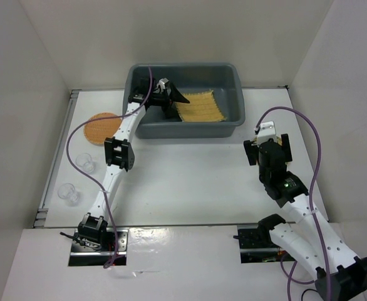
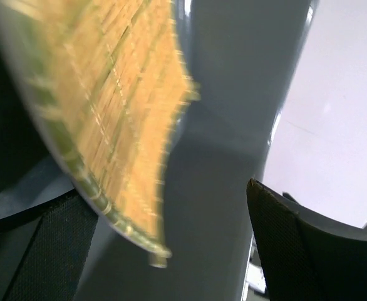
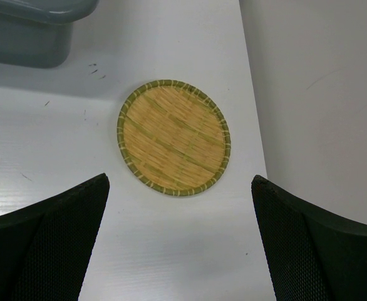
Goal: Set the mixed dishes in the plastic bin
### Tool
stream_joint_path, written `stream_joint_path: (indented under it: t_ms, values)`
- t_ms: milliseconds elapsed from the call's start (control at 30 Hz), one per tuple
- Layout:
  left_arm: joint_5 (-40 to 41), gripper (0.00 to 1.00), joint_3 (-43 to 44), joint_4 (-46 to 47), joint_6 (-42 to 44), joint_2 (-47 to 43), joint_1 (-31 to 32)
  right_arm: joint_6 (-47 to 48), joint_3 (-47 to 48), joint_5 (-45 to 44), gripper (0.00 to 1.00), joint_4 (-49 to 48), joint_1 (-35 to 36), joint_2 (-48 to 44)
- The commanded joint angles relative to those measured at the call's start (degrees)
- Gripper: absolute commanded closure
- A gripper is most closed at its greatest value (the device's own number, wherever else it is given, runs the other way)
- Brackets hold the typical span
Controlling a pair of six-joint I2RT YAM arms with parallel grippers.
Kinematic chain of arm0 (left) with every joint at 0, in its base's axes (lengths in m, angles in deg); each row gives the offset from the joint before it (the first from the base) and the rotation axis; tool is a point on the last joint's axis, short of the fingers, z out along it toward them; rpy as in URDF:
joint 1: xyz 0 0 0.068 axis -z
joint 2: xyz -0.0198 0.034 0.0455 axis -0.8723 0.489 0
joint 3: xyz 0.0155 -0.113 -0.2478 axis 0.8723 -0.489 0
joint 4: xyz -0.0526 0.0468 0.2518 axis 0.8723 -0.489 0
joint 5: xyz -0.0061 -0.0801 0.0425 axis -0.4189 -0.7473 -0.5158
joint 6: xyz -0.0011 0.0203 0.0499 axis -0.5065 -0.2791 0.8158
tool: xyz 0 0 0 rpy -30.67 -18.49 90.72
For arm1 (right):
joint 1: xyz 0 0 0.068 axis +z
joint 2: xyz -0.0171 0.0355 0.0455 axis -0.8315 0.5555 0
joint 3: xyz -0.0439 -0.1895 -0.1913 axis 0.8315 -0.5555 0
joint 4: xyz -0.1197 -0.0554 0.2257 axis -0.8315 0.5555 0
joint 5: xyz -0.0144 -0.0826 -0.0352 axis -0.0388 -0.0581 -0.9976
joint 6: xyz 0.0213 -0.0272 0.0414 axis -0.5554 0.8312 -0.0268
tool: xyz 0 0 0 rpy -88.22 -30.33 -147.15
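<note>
Mat [image 1: 201, 106] in bin [image 1: 190, 130] (upper centre). To go: orange disc [image 1: 102, 128], two cups [image 1: 85, 162] at frame left; second disc [image 3: 173, 137] below right gripper [image 3: 180, 182]. Jaws apart there and on left gripper [image 2: 168, 200].

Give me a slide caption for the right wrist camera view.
Open right tool poised over a round woven disc on the white table, grey bin corner at upper left.

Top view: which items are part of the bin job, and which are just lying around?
Job: plastic bin; bamboo mat inside it; orange woven disc; second woven disc, on the table right of the bin; glass cup; second glass cup.
Not the job: purple cables; base plates (rig fittings).
</note>
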Motion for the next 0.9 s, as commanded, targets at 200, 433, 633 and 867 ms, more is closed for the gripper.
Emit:
stream_joint_path:
  t_ms: [200,433,633,867]
  values:
    - [9.0,0.00,2.9,-13.1,7.0,-10.9,-5.2,-0.5,12.4,-0.6,0.01,7.5,-3.8,6.2]
    - [27.3,0.00,2.9,-31.2,16.6,-16.6,-3.7,4.3,21.3,11.8,0.01,20.7,-22.4,15.3]
    - [49.0,0.00,2.9,-40.0,23.7,-25.4,1.3,8.7,21.9,22.9,0.01,22.2,-30.6,28.3]
    - [57.3,0.00,0.5,-40.0,26.4,-36.7,8.0,13.1,27.2,43.3,0.01,22.4,-49.7,45.2]
